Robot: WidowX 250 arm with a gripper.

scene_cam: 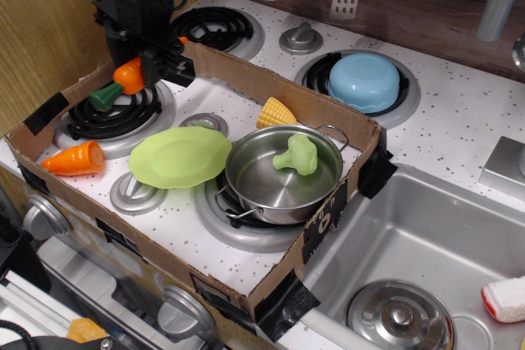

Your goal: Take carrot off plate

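The carrot [121,81] is orange with a dark green stem cap, tilted with the cap pointing down-left. My gripper [138,61] is shut on its upper end and holds it in the air over the back-left black coil burner [115,112], inside the cardboard tray. The lime-green plate [180,156] lies bare in the middle of the tray, well to the right and in front of the carrot.
A stubby orange carrot piece [75,157] lies at the tray's left front. A steel pot [283,174] with a green broccoli [297,154] stands right of the plate. A corn piece [276,112] lies behind it. A light blue bowl [364,81] sits outside the cardboard wall [246,79].
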